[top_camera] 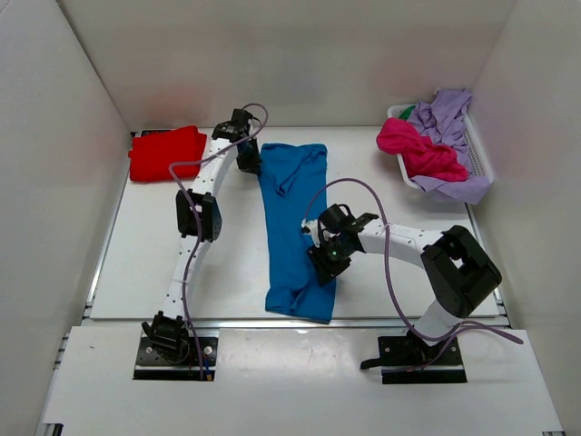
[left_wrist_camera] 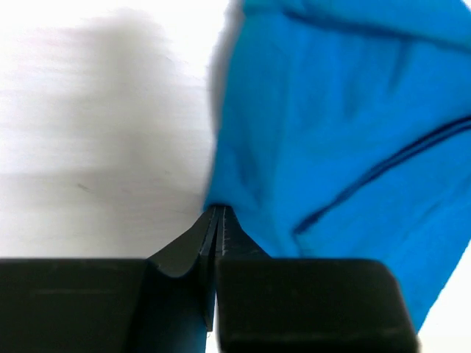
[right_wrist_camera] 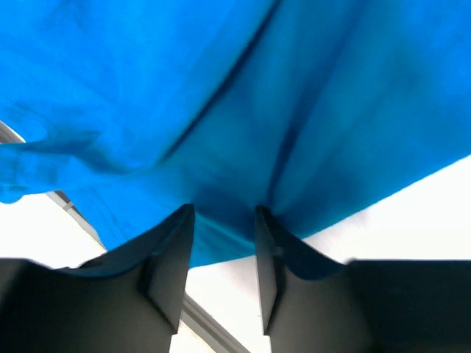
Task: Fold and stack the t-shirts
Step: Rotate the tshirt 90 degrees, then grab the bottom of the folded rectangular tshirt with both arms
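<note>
1. The blue t-shirt [top_camera: 290,218] lies flat on the middle of the table [top_camera: 154,263] as a long narrow strip. It runs from the far side to the near edge, and the near end reaches that edge.
2. The red t-shirt [top_camera: 166,153] sits folded at the far left corner, well apart from the blue one. The pink t-shirt [top_camera: 418,150] and lilac t-shirt [top_camera: 449,113] are heaped unfolded in the white basket [top_camera: 479,154] at far right.
3. The left claw [top_camera: 247,162] is at the far left corner of the strip. Its fingers are pressed together, pinching the cloth's edge at the very tips.
4. The right claw [top_camera: 325,263] is low at the strip's right edge, towards the near end. Its fingers stand spread with blue cloth across the gap, and I cannot tell whether any cloth is caught.
5. Judgement: the step in hand is the crosswise fold of the strip. One shirt looks done, one is in progress and the rest are untouched.
6. Doing it well:
   - Close the right claw on every layer at the edge before lifting.
   - Keep the strip lightly taut between the claws.
   - Lift low and carry the end straight along the strip's axis, so the side edges land aligned.
7. Risks:
   - The left pinch is shallow and may slip under tension.
   - The near end could slide off the table edge if dragged.
</note>
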Motion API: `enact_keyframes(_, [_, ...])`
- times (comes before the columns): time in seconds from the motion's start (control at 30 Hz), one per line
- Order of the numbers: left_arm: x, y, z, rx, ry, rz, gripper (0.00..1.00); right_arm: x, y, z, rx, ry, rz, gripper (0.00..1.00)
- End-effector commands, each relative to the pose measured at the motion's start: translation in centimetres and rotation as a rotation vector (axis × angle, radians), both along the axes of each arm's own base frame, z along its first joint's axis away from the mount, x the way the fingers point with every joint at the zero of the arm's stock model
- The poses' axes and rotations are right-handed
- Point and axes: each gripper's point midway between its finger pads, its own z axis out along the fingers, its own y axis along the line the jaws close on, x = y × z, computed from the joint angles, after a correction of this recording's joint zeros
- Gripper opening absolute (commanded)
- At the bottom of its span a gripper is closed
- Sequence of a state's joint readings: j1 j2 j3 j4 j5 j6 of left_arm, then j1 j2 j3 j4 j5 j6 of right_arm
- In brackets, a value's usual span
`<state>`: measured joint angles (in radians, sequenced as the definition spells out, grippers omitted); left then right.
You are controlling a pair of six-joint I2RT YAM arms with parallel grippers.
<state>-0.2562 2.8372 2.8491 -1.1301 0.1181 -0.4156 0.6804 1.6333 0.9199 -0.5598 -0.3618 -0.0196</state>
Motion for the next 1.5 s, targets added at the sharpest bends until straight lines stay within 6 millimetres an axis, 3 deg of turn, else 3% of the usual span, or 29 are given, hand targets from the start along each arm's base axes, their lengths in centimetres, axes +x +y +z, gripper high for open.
enact_keyframes(0.0, [2.0, 2.3, 4.8, -0.035, -0.115, -0.008, 0.14, -0.5, -0.6, 0.0, -0.063, -0.015, 0.004, 0.37])
enact_keyframes(0.07, [2.3, 0.8, 8.6, -0.105, -0.189, -0.057, 0.2, 0.7, 0.1, 1.6, -0.04, -0.082, -0.007, 0.44])
enact_keyframes(0.13, [1.9, 0.2, 14.8, -0.107, -0.303, -0.1, 0.26, 1.6, 0.8, 3.4, 0.0, -0.137, -0.037, 0.51])
enact_keyframes(0.17, [1.5, 0.0, 15.7, -0.101, -0.31, -0.11, 0.3, 2.2, 1.0, 4.4, 0.022, -0.159, -0.068, 0.57])
enact_keyframes(0.23, [-1.5, 0.8, 17.4, -0.083, -0.258, -0.15, 0.31, 2.4, 0.9, 5.6, 0.042, -0.165, -0.098, 0.6])
enact_keyframes(0.3, [-6.9, 1.2, 16.4, -0.05, -0.115, -0.201, 0.28, 2.0, 0.2, 6.3, 0.028, -0.182, -0.126, 0.61])
enact_keyframes(0.37, [-13.6, 1.7, 13.7, 0.03, 0.03, -0.245, 0.25, 1.5, -0.4, 6.2, 0.029, -0.171, -0.172, 0.59])
enact_keyframes(0.4, [-15.5, 1.1, 13.1, 0.048, 0.045, -0.273, 0.25, 1.0, -0.5, 6.2, 0.045, -0.151, -0.194, 0.59])
enact_keyframes(0.47, [-21.8, 1.3, 10.7, 0.036, 0.098, -0.298, 0.25, -0.4, -0.8, 5.7, 0.061, -0.097, -0.235, 0.56])
enact_keyframes(0.5, [-22.7, 0.5, 10.4, 0.01, 0.076, -0.316, 0.24, -0.9, -0.6, 6.0, 0.072, -0.105, -0.24, 0.55])
enact_keyframes(0.57, [-28.1, 0.6, 8.4, -0.035, 0.107, -0.306, 0.24, -2.0, -0.4, 5.7, 0.091, -0.095, -0.263, 0.5])
enact_keyframes(0.6, [-28.9, -0.3, 8.2, -0.073, 0.099, -0.303, 0.23, -2.1, -0.4, 5.6, 0.098, -0.088, -0.271, 0.49])
enact_keyframes(0.63, [-31.3, -0.4, 7.3, -0.105, 0.137, -0.323, 0.23, -2.9, -0.3, 5.1, 0.112, -0.056, -0.273, 0.47])
enact_keyframes(0.7, [-33.9, -1.7, 6.6, -0.152, 0.132, -0.335, 0.23, -3.2, 0.0, 4.9, 0.129, -0.056, -0.294, 0.46])
enact_keyframes(0.9, [-37.5, -3.6, 5.0, -0.219, 0.156, -0.353, 0.27, -3.9, -1.2, 3.4, 0.085, -0.041, -0.319, 0.46])
enact_keyframes(1.13, [-39.8, -5.3, 5.1, -0.27, 0.145, -0.351, 0.31, -4.6, -2.3, 2.0, 0.017, -0.008, -0.414, 0.4])
enact_keyframes(1.37, [-41.2, -6.7, 3.2, -0.234, 0.183, -0.376, 0.33, -5.8, -2.3, 1.5, 0.009, 0.02, -0.412, 0.38])
enact_keyframes(1.47, [-41.7, -6.2, 2.3, -0.178, 0.208, -0.37, 0.34, -5.9, -2.1, 1.7, 0.015, 0.024, -0.418, 0.38])
